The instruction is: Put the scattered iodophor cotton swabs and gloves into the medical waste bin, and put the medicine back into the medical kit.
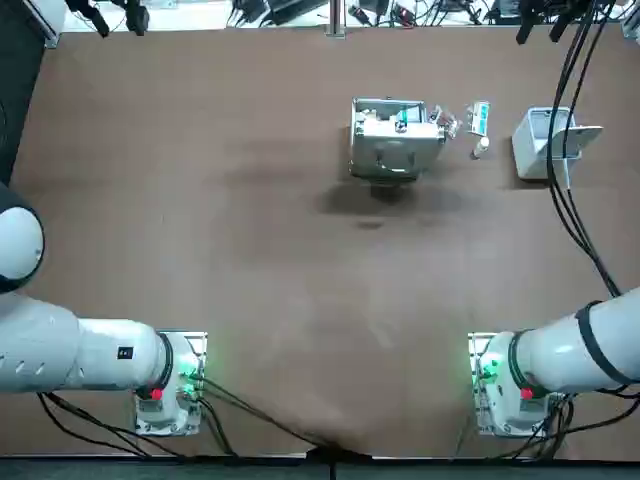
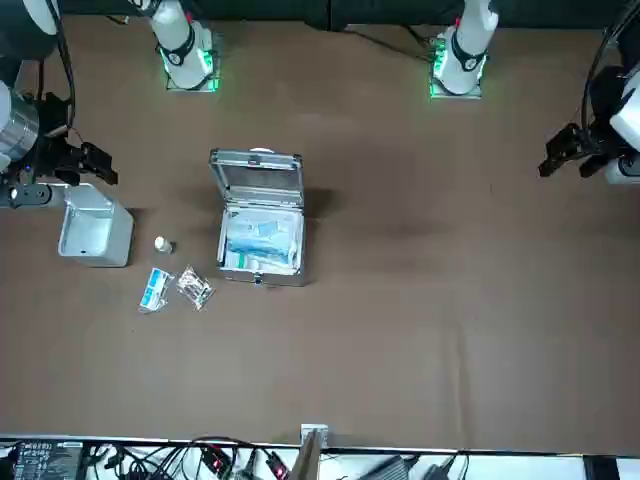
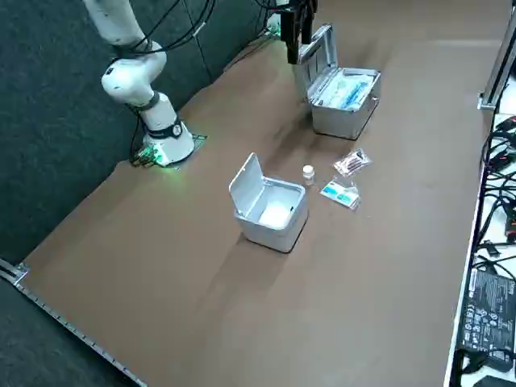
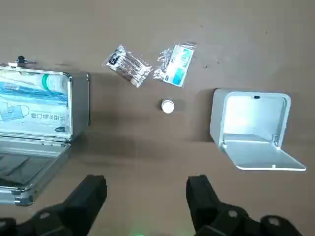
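Observation:
The open metal medical kit [image 1: 395,140] [image 4: 34,113] lies at the far middle of the table with blue-white packs inside. Between it and the open grey waste bin [image 1: 543,143] [image 4: 246,129] lie a clear packet of brown cotton swabs [image 4: 128,66] [image 2: 193,288], a blue-white gloves packet [image 4: 177,64] [image 2: 155,288] and a small white medicine bottle [image 4: 168,106] [image 2: 162,244]. My right gripper [image 4: 146,196] [image 3: 297,36] hangs high above these items, open, with nothing between its fingers.
The bin's lid [image 3: 246,179] stands flipped up, and the kit's lid [image 2: 256,172] leans back toward the robot's side. Cables [image 1: 565,170] trail from the right arm over the bin area. The table's far edge [image 2: 310,440] carries cables and gear.

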Robot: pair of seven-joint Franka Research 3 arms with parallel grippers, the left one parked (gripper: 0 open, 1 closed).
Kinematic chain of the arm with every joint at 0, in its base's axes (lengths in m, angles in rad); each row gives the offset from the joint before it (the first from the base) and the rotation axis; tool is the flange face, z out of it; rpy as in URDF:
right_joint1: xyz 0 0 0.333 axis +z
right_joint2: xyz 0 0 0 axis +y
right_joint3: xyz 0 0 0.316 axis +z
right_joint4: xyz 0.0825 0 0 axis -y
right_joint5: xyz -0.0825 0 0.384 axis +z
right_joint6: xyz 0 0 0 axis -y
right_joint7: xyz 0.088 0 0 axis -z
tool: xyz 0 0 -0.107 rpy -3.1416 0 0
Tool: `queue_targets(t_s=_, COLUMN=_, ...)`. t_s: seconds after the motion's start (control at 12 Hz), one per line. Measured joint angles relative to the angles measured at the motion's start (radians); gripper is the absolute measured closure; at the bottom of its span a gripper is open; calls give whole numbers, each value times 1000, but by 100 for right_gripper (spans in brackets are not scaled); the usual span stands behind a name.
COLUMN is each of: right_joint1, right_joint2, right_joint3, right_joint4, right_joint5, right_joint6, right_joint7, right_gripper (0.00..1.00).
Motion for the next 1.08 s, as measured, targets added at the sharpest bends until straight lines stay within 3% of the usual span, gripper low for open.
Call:
queue_targets(t_s=0.67, right_joint1=-2, right_joint2=26, right_joint3=-5, right_joint4=-2, right_joint5=0, right_joint6=58, right_joint7=0, right_gripper=0)
queue_targets(t_s=1.08, right_joint1=-12, right_joint2=206, right_joint3=-6, right_joint4=-17, right_joint5=1, right_joint6=286, right_joint7=4, right_gripper=0)
